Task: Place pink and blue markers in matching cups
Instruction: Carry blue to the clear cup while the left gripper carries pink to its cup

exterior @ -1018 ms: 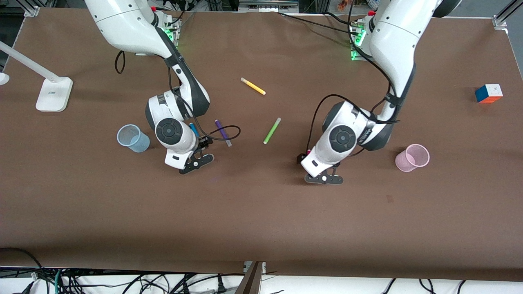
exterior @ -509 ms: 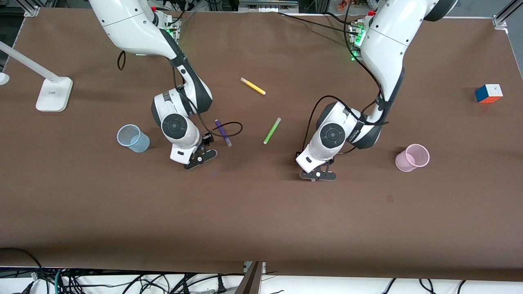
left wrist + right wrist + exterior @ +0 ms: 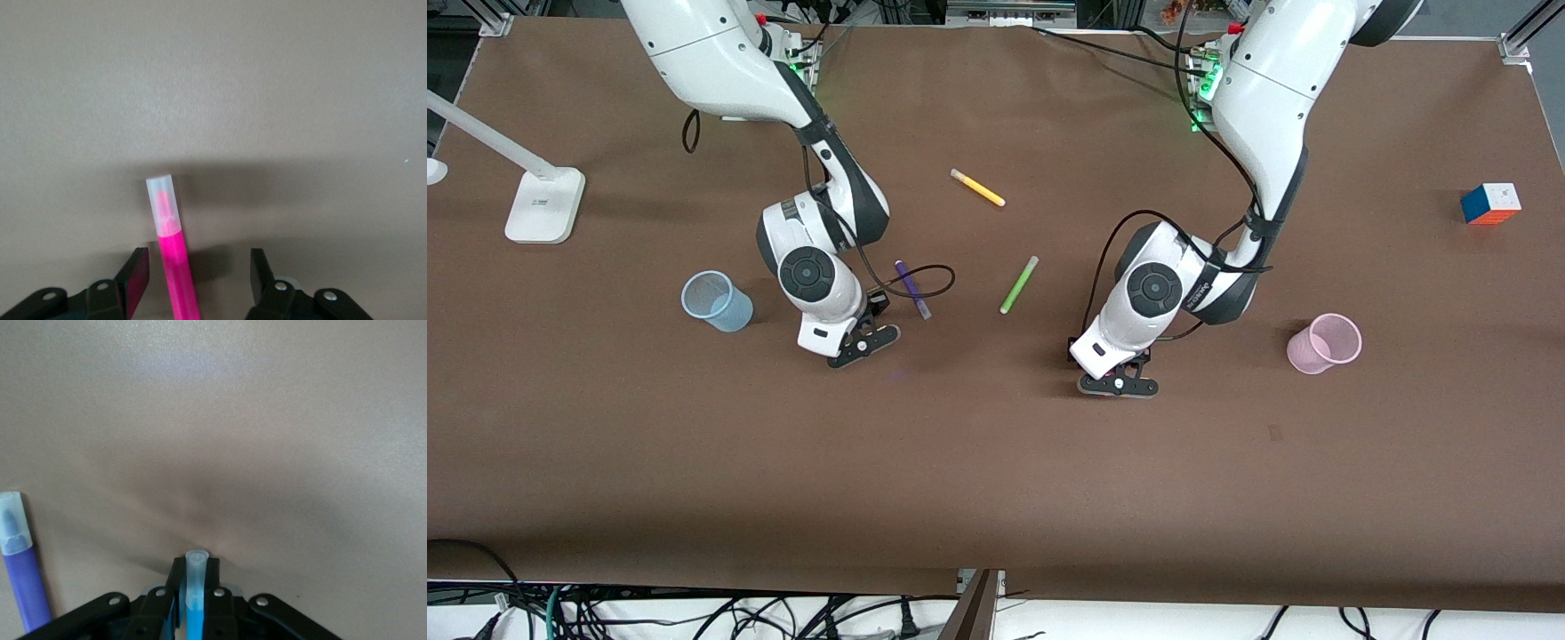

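Note:
My right gripper (image 3: 861,345) is shut on the blue marker (image 3: 195,583), low over the table between the pale blue cup (image 3: 716,300) and the purple marker; in the right wrist view its jaws (image 3: 195,568) clamp the marker with the pale cap end sticking out. My left gripper (image 3: 1119,384) is open and low over the table, toward the right arm's end from the pale pink cup (image 3: 1325,343). In the left wrist view the pink marker (image 3: 172,267) lies on the table between the open fingers (image 3: 133,283) of the gripper (image 3: 197,270), untouched. Both markers are hidden in the front view.
A purple marker (image 3: 912,288) lies beside my right hand and shows in the right wrist view (image 3: 23,580). A lime-green marker (image 3: 1018,284) and a yellow marker (image 3: 977,188) lie mid-table. A puzzle cube (image 3: 1490,204) sits at the left arm's end, a white lamp base (image 3: 543,206) at the right arm's end.
Both hands shifted a little over the last second. The right hand now covers the blue marker that showed beside it. The left gripper moved slightly toward the right arm's end.

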